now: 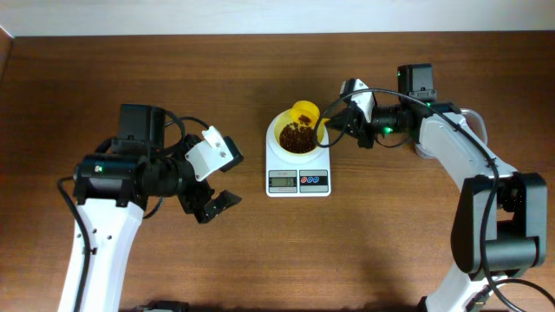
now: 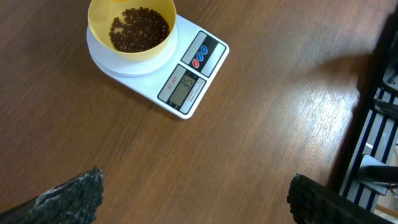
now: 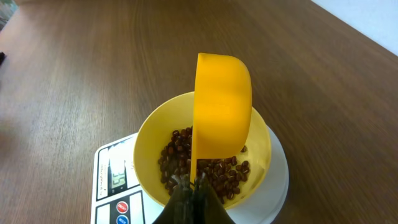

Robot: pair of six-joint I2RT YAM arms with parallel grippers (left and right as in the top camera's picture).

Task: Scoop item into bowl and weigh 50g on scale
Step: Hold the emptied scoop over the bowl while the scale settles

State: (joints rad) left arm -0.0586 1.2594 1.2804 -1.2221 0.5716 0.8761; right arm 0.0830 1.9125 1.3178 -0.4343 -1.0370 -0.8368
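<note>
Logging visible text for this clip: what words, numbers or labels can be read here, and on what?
"35": seems to show on the grey display of the scale in the left wrist view; slightly blurred, so not certain.
Coloured buttons: any marks are too small to read.
Display in the overhead and right wrist views: too blurred to read.
Bowl and scoop: no text seen.

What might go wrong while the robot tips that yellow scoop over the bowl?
1. The scoop, held by the right gripper, hangs tipped just above the bowl. If it dips lower, it might bump the rim and upset the scale reading.
2. Beans poured fast may bounce out onto the table.
3. The display seems to read about 35, so one big pour might overshoot 50.
</note>
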